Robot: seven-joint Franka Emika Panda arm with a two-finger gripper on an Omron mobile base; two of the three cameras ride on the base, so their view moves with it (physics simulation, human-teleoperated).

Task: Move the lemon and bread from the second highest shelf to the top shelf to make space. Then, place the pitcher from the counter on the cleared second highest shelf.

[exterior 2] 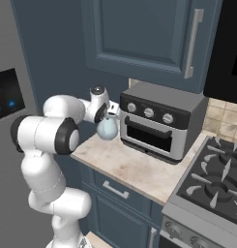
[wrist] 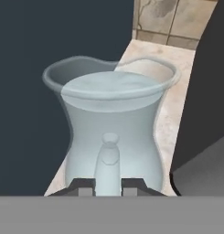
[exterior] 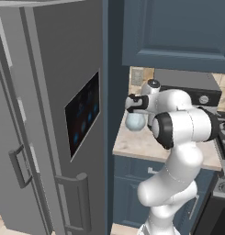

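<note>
While your gripper is clamped on the pitcher's handle, you see the pitcher upright at the counter's left end, between the dark blue panel and the toaster oven.

light: even, soft, moderately bright, no single visible source | shadows: faint, diffuse beneath the grey toaster oven on the beige speckled stone worktop | glare: none, mild sheen on white arm | sharpness: rendered, slightly soft, low resolution | edges: no visible distortion | hand view: translucent pale blue-grey pitcher clear
</note>
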